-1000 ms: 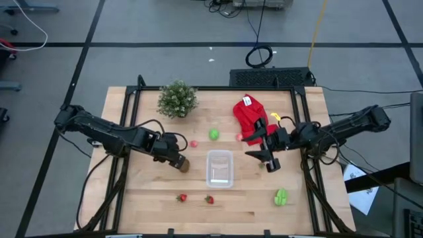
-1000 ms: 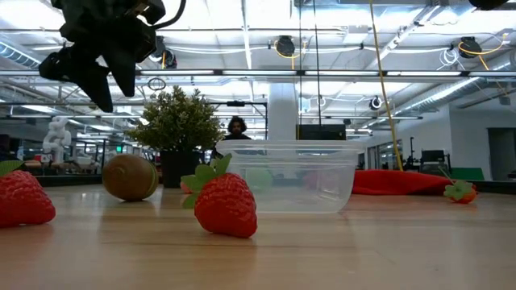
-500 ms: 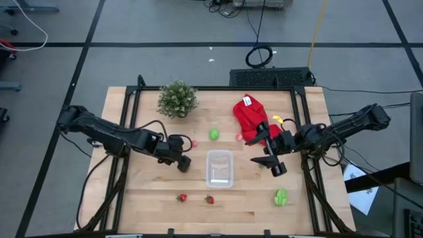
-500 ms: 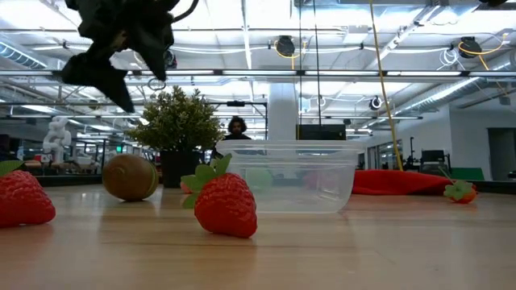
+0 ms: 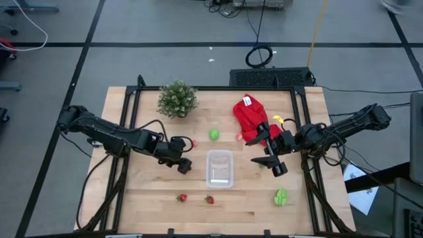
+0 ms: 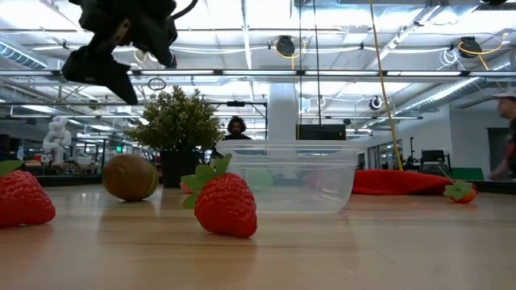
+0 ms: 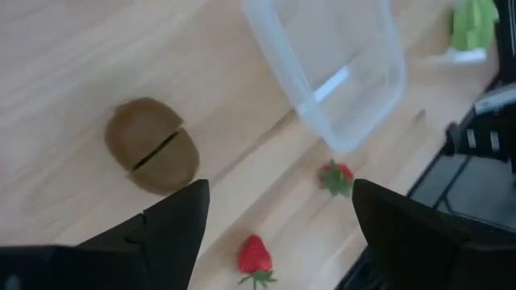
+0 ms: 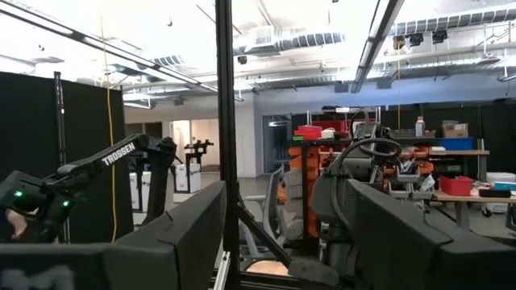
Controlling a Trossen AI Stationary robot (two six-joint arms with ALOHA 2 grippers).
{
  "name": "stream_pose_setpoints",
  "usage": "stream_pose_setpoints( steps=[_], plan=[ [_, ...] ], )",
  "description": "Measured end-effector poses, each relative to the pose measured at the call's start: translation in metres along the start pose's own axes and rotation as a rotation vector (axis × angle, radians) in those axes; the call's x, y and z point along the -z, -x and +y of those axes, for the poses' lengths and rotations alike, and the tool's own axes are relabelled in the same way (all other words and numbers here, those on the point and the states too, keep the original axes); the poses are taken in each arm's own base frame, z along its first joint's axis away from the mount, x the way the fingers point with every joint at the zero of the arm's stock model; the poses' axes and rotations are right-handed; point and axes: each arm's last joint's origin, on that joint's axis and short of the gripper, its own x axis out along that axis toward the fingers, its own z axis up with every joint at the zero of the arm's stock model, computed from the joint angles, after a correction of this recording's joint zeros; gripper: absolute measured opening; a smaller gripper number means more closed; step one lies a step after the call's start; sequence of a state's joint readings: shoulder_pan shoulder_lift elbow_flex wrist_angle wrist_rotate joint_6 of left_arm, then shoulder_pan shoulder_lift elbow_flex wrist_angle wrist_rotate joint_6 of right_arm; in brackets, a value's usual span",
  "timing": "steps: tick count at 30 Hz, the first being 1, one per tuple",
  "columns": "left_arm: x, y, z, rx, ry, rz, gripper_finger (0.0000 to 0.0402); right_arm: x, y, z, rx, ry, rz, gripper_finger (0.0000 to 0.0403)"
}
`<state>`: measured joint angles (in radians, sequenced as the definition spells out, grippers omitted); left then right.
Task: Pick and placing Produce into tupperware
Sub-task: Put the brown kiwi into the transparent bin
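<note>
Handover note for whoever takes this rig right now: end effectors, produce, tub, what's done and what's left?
Left end effector: open, empty, above the brown kiwi, left of the tupperware.
Right end effector: open, empty, raised right of the tub.
Done: nothing; the tub is empty.
Left: kiwi, two strawberries at the front, green pieces, pink bits.
</note>
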<state>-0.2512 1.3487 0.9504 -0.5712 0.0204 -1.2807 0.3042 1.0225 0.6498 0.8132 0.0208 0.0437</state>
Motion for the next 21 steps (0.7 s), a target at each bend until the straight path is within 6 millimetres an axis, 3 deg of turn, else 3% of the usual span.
stream_pose_setpoints(
  steps=[11,15,21],
  plan=[
    [0.005,0.001,0.015,-0.171,0.274,-0.053,0.0310,0.000,0.000,0.000,0.000,0.001,0.000,0.0242],
    [0.007,-0.011,0.012,-0.173,0.304,-0.047,0.0310,0.000,0.000,0.000,0.000,0.003,0.003,0.0242],
    [0.007,-0.027,0.022,-0.314,0.333,0.005,0.0310,0.000,0.000,0.000,0.001,0.004,0.004,0.0242]
  ],
)
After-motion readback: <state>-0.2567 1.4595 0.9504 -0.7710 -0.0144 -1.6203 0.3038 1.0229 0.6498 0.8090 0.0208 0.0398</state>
